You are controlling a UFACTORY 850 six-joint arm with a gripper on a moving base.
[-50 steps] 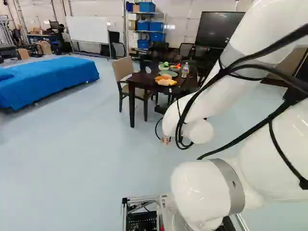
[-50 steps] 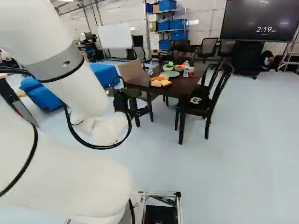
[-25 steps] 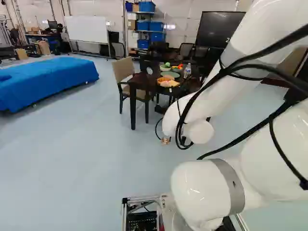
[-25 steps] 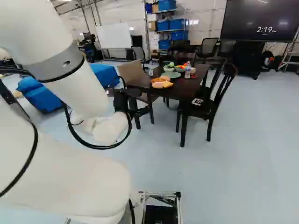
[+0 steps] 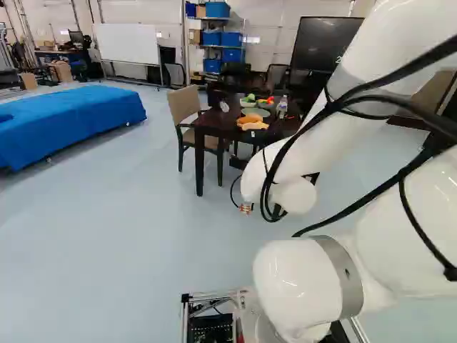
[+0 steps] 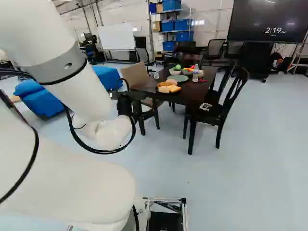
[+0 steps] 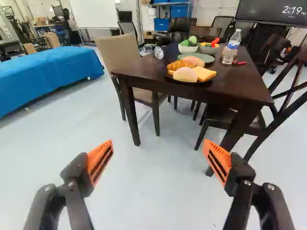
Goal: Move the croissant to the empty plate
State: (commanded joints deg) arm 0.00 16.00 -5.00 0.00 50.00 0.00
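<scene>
Closer now. Left base view: the base has moved; it seems to have driven ahead, as the table [image 5: 216,128] stands nearer and lower than a moment ago. Arm [image 5: 307,268] shows no clear shift against its own lowest joint. Tan chair [image 5: 184,104] still tucked at the table's side.

Right base view: same story. Black chair [image 6: 211,113] has slid outward and down with the whole scene, so likely the base's doing, not its own. Nothing on the tabletop seen to shift against the wood.

Wrist view: gripper [image 7: 158,143] released, orange-padded fingers spread wide, only floor between them. Croissant [image 7: 178,66] ahead, on the dark plate [image 7: 205,83] near the table's close edge, crowded by two buns and a slice of bread [image 7: 205,73]. Green plate [image 7: 206,58] just behind them, no food seen on it; taken as the target. White bowl [image 7: 188,49] behind that; bottle [image 7: 232,47] standing beside.

Reading: approach step, task barely begun. The drive shortens the reach, but the croissant looks well out of grasp. Next, probably, draw up short of the table edge, then lift the gripper over the dark plate. Risk: a finger catching the near bun.
</scene>
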